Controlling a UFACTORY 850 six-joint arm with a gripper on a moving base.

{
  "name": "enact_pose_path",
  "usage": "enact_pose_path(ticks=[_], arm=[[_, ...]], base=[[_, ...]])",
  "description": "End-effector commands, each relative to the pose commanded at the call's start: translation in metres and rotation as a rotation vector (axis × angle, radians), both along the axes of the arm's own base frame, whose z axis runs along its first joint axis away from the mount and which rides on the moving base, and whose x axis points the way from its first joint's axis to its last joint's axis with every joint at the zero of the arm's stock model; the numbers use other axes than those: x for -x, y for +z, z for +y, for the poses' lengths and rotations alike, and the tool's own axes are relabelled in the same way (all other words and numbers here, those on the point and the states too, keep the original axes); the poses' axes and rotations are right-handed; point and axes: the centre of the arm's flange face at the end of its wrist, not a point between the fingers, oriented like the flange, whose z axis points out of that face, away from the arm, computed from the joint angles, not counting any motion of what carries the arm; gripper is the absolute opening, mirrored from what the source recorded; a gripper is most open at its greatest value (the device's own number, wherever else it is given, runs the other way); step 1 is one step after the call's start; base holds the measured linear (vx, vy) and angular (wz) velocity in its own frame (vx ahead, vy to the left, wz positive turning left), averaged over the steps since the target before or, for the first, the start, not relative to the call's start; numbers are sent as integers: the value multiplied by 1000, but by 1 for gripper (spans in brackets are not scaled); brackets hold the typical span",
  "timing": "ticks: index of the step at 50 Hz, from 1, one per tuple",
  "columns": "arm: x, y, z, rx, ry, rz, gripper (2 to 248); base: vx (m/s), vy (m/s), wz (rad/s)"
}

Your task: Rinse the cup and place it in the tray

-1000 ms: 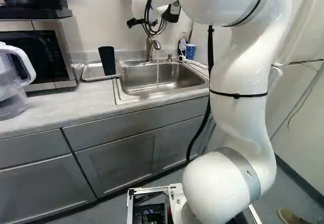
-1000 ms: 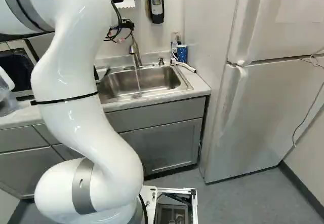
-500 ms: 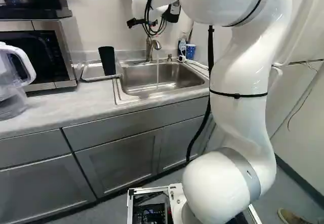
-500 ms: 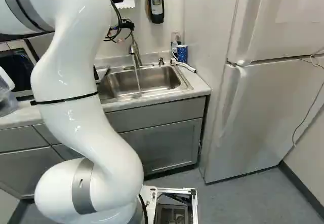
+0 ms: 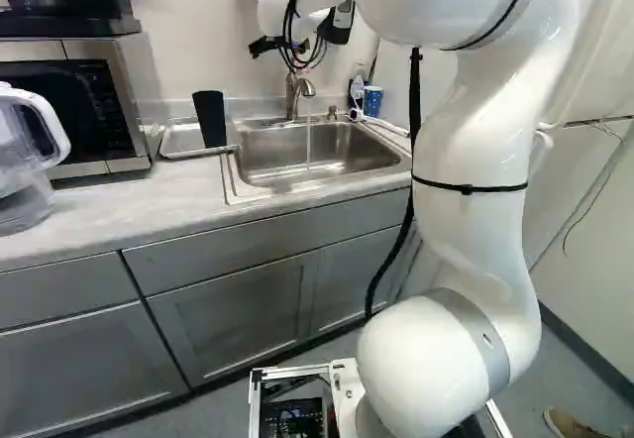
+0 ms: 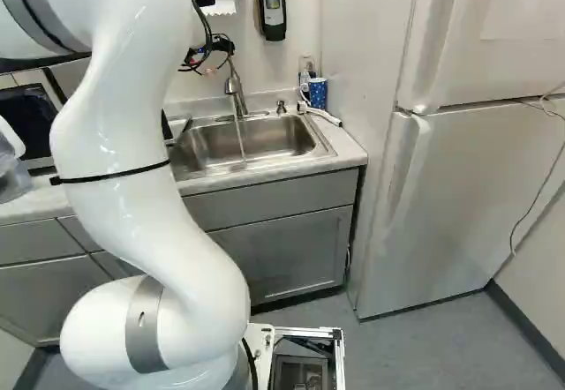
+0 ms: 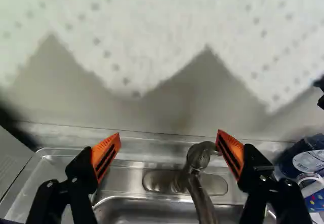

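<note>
One black cup [image 5: 209, 119], standing in the tray [image 5: 179, 152] beside the sink [image 5: 327, 151], table level; prob. the task's cup. Long axis approx. vertical, slight lean in L base view, maybe just camera angle. Wider end up, so mouth prob. faces up; can't see inside.

Tray sits on the table [image 5: 129, 200] between microwave [image 5: 79, 116] & sink; cup at its sink-side end. Clear pitcher [image 5: 22, 156] nearer the base, same table.

Tap [image 5: 292, 96] behind sink, water stream [image 5: 308, 143] running into basin, nothing under it. Pincer [image 7: 169, 134] up by the tap, well apart from cup: fingers wide, orange pads far apart, nothing gripped. Tap top lies between them in wrist view, close to one pad [image 7: 230, 150]; contact can't be told. Hanging white sheet [image 7: 152, 36] ahead of pincer.

Blue cup [image 6: 318, 93] w/ small bottle [image 6: 305, 79] at sink's far corner, R base view; prob. not the target.

Step in hand, my read: tap handling. Cup in tray + water on = prob. rinse done, shutoff left; can't confirm cup is wet. If so, next move: press tap lever w/ one finger, no full grip, then back off. If not rinsed: go to cup, close around its sides, bring under stream. Risk: finger slips off lever or snags spout.
</note>
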Motion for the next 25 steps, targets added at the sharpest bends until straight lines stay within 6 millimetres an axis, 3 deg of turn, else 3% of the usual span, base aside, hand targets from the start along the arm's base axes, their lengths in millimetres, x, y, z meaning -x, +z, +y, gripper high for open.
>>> enact_pose_path(ticks=[25], arm=[[17,-3,-2,18,-4,53,247]], base=[[0,0,0]])
